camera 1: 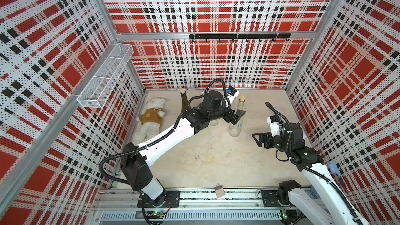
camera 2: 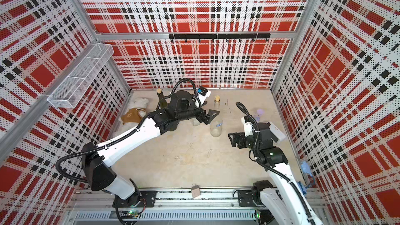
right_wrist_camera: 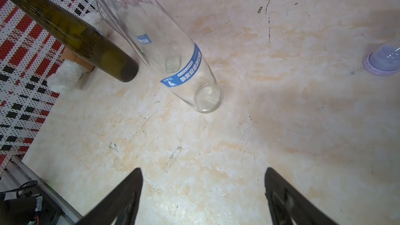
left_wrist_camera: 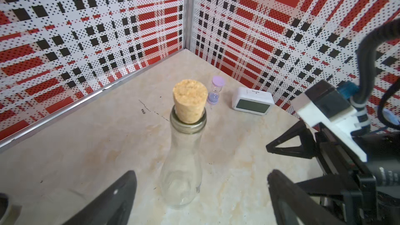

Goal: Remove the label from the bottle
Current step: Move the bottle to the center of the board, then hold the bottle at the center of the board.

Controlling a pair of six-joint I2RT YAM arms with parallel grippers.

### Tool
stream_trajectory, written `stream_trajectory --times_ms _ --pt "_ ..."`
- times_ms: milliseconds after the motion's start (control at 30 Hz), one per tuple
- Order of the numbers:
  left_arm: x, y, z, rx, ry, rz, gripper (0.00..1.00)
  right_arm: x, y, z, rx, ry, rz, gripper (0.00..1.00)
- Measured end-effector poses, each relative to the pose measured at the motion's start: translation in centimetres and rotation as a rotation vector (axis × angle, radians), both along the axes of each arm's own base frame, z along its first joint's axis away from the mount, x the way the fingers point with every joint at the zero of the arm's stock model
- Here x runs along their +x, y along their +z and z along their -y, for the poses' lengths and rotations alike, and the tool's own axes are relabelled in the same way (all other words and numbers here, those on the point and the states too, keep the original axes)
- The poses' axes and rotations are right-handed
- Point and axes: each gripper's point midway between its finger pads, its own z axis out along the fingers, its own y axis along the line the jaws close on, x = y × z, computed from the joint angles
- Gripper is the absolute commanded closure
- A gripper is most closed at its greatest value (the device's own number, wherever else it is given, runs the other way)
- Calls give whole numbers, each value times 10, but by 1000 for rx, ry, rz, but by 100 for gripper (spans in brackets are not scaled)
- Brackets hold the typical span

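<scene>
Beige marbled tabletop (camera 1: 216,159), walled in red plaid. In its far half, a little right of middle: clear corked bottle (camera 1: 235,126), upright, blue label (right_wrist_camera: 188,70) low on the body, print too warped to read. Left gripper (left_wrist_camera: 201,173) spread wide either side of the bottle, no contact visible. Right gripper (right_wrist_camera: 203,169) likewise gaping, empty, toward the right edge. Dark green bottle (camera 1: 184,102) half hidden behind the left arm. Teddy bear (camera 1: 151,113) at the left edge, legs partly covered. Hourglass (right_wrist_camera: 383,61) partly hidden behind the right arm.
</scene>
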Motion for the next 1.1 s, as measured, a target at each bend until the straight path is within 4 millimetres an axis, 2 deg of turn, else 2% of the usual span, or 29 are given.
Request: stream_trajectory --times_ms 400,533,833,1100 --pt "12 -28 22 28 -44 -19 16 5 5 0 14 -16 19 12" --pt "20 -27 27 20 -42 -5 22 7 4 0 13 -17 19 12" --pt "39 -21 28 8 -23 22 28 8 3 1 7 -23 17 13" --pt "46 -25 29 12 -24 23 32 8 0 4 -7 -33 10 15"
